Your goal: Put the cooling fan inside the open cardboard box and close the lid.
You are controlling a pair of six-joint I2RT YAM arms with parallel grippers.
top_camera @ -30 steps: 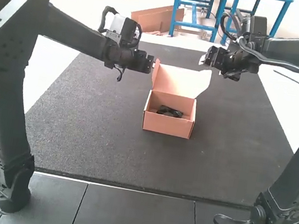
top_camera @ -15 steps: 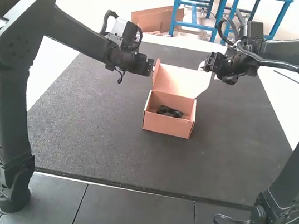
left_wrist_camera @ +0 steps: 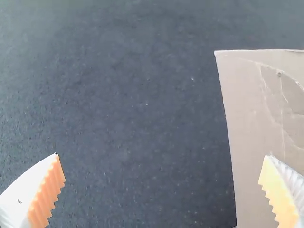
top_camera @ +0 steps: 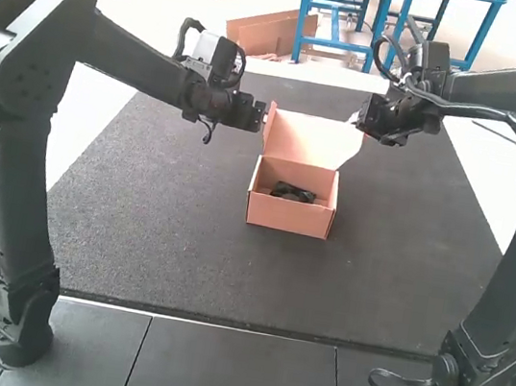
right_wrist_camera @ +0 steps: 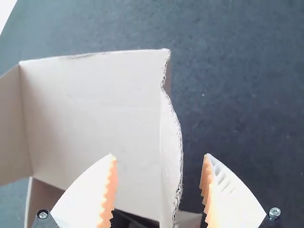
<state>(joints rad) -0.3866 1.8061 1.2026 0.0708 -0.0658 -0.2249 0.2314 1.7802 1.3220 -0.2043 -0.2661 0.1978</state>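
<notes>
A small cardboard box (top_camera: pixel 291 203) stands open in the middle of the dark mat, its lid (top_camera: pixel 310 139) raised upright at the back. The black cooling fan (top_camera: pixel 293 192) lies inside it. My left gripper (top_camera: pixel 260 114) is open at the lid's left top corner; in the left wrist view the lid's side flap (left_wrist_camera: pixel 266 128) lies beside one of its orange pads (left_wrist_camera: pixel 278 197). My right gripper (top_camera: pixel 358 119) is closing at the lid's right top corner, and in the right wrist view its fingers (right_wrist_camera: pixel 107 190) straddle the lid's edge (right_wrist_camera: pixel 170 142).
The dark mat (top_camera: pixel 140 205) covers the table around the box, with free room on all sides. A black strip (top_camera: pixel 231 373) runs along the table's front edge.
My right gripper has shifted slightly right and down toward the lid's right corner. The left gripper has held still. The box and fan have not moved.
</notes>
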